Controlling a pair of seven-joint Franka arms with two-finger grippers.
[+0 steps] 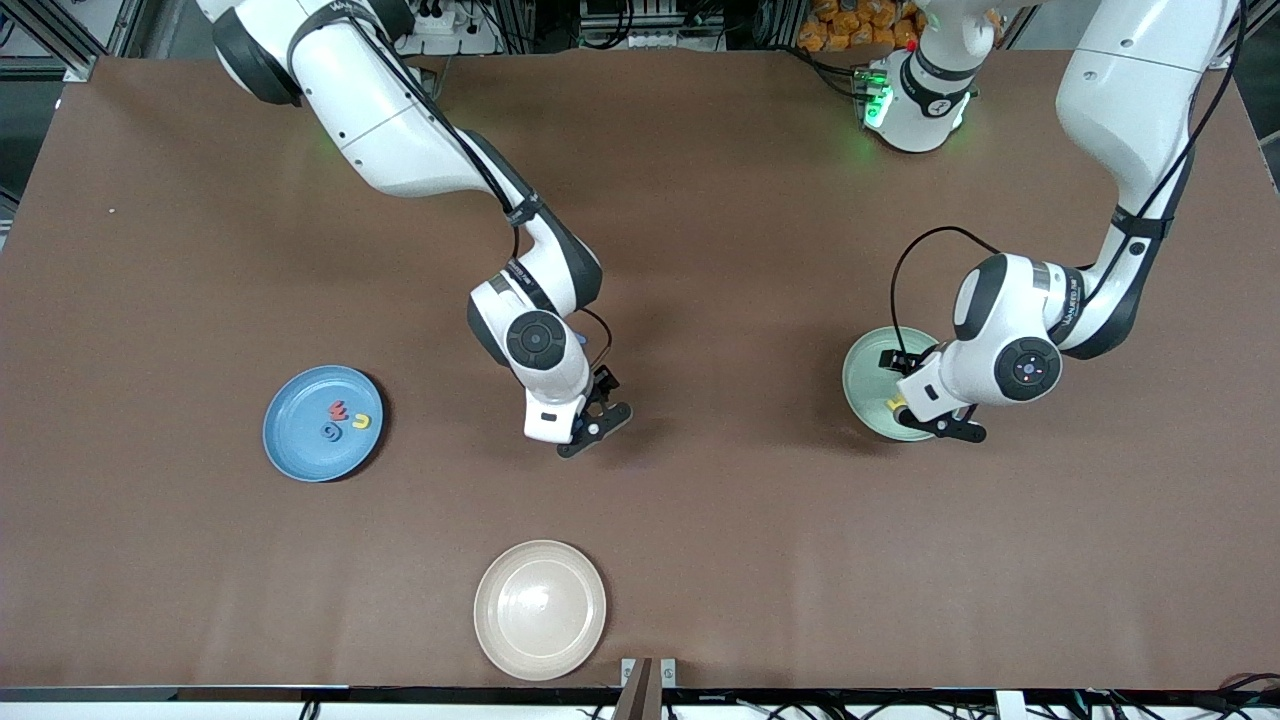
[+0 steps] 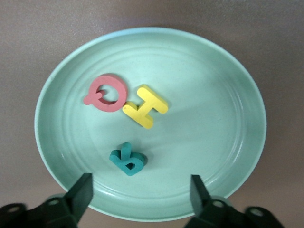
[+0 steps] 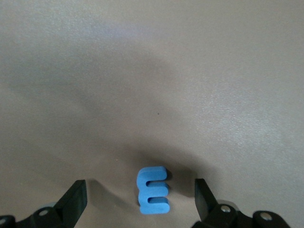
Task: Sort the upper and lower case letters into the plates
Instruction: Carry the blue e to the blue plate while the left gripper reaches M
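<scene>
While jaws gape, left gripper (image 2: 140, 190) tops green plate (image 2: 228, 95) (three letters).

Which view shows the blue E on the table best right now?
The right wrist view: the blue E lies flat on the table, fully visible below the open right gripper. The front view hides it under that gripper; the left wrist view shows only the green plate.

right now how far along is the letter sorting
Mostly done. The blue plate holds three letters, and the green plate holds a pink Q, yellow H and teal letter, with the open left gripper over it, holding nothing. In hand: the open right gripper is over a blue E on the table. That E isn't the only letter left.
</scene>
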